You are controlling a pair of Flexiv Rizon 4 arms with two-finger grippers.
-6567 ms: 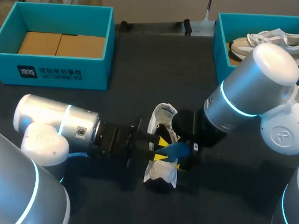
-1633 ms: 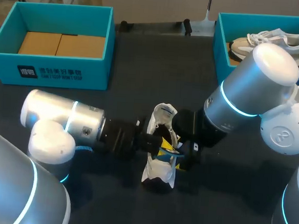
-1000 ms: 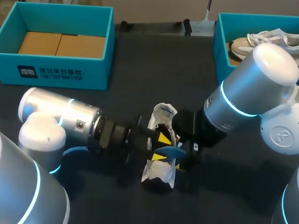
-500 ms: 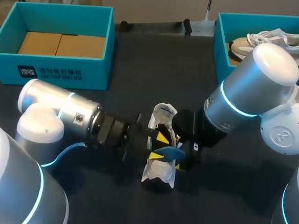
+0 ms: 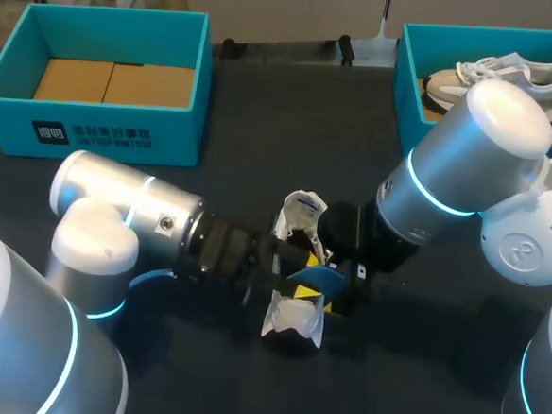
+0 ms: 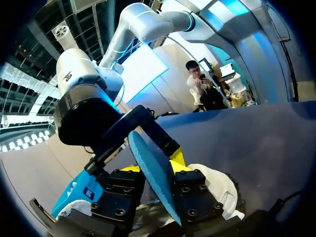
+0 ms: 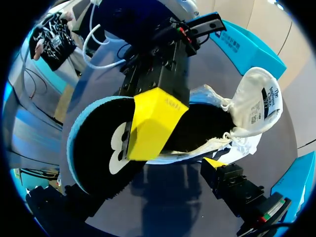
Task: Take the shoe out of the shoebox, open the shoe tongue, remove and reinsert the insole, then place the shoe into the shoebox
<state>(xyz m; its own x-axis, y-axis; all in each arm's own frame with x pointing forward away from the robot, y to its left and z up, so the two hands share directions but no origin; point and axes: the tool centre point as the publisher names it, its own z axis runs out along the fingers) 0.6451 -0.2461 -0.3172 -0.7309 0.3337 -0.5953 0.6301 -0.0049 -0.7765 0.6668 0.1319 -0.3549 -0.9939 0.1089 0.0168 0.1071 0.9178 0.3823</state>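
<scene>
Shoe [image 5: 294,320] on the worktop [image 5: 292,113], out of its box and lying between the two arms – mid-task, at the insole step.

- **Shoe.** It rests near the middle of the worktop, well apart from both teal boxes. The tongue [image 7: 259,98] is folded back and the mouth gapes dark, so the unboxing and the opening of the tongue appear done.
- **Insole** [image 5: 320,276]. A blue-edged sole with a black underside, held on edge over the shoe's mouth. Most of it shows outside the shoe; one end points toward the opening. Whether that end sits inside cannot be told.
- **Left tool** [image 6: 153,164]. It comes in from the left and is closed narrowly on the insole, one yellow tip on each face.
- **Right tool** [image 7: 215,162]. It sits against the shoe's side, at the rim of the opening. It does not grip the shoe, since its jaws are wide open.
- **Boxes.** The left box [image 5: 91,139] shows only a brown lining. The right box [image 5: 408,79] carries a second shoe [image 5: 450,87], partly hidden by the right arm.

Judged progress: roughly halfway. The pictures do not settle whether the insole is on its way out or back in. Left to do – seat the insole flat inside, then put the shoe into a box.
</scene>
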